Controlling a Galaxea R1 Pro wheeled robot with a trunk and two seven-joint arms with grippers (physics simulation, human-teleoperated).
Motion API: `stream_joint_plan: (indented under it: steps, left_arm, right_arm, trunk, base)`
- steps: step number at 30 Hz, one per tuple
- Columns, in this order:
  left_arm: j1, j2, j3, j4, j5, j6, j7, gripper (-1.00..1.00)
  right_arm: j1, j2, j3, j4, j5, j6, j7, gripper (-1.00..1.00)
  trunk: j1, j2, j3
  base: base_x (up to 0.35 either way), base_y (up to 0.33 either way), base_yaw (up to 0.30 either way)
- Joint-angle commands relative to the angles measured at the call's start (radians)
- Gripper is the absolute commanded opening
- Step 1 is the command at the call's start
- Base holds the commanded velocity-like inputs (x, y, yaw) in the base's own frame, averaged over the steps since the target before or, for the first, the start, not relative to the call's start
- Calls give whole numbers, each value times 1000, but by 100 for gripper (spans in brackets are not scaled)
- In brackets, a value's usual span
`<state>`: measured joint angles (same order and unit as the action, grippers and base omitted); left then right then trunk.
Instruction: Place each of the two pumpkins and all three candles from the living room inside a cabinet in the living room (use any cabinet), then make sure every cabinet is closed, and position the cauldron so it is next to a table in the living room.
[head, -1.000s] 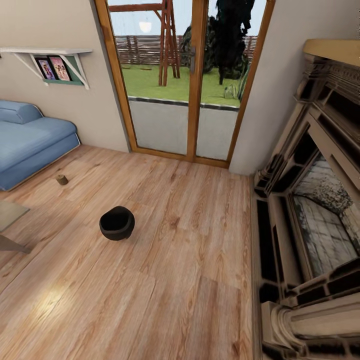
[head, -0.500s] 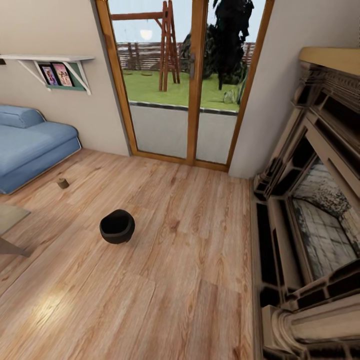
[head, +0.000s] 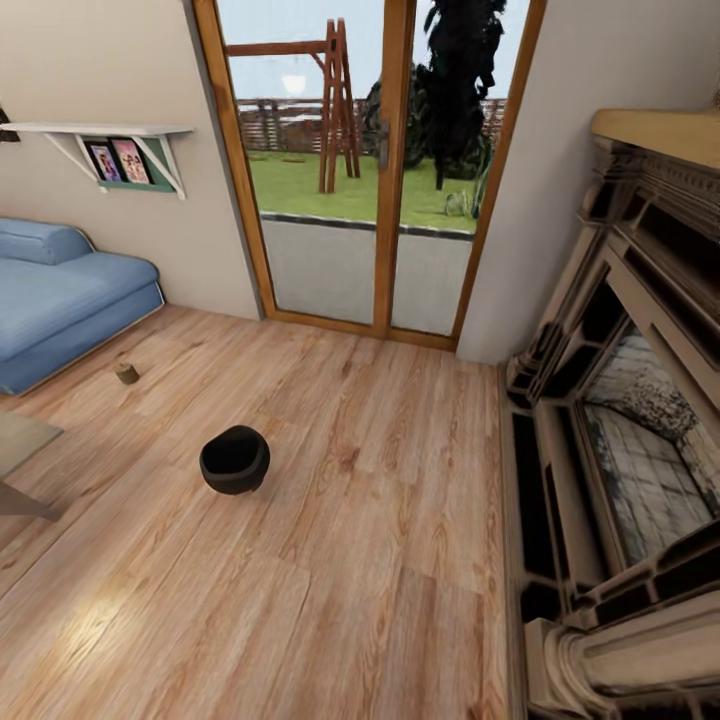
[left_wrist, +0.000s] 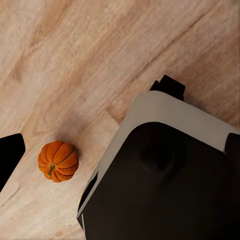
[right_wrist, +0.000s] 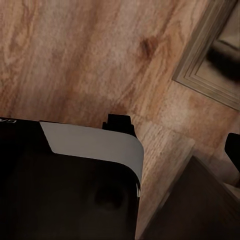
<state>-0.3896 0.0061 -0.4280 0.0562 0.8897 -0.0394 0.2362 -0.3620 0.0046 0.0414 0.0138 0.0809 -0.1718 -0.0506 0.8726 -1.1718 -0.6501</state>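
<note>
Cauldron (head: 234, 460): upright on floor (head: 380, 560), well apart from sofa (head: 60, 300). Candle (head: 126, 373): near sofa. Pumpkin (left_wrist: 58, 161): on floor below left wrist. Jaw state, both grippers: cannot tell.

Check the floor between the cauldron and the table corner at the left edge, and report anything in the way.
Nothing visible stands between them. The cauldron sits on bare wooden floor, and the stretch toward the table corner shows only planks. A small brown object, too small to identify, lies off that line, nearer the blue sofa.
</note>
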Motion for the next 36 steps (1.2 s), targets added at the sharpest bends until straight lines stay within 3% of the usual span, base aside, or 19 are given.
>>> stream_joint_plan:
  steps: [1,36]
  left_arm:
    - [0,0,0,0,0,0,0,100]
    - [0,0,0,1,0,0,0,100]
  right_arm:
    - [0,0,0,0,0,0,0,100]
    - [0,1,1,1,7,0,0,100]
  trunk:
    - [0,0,2]
    - [0,0,58]
  base:
    - [0,0,0]
    - [0,0,0]
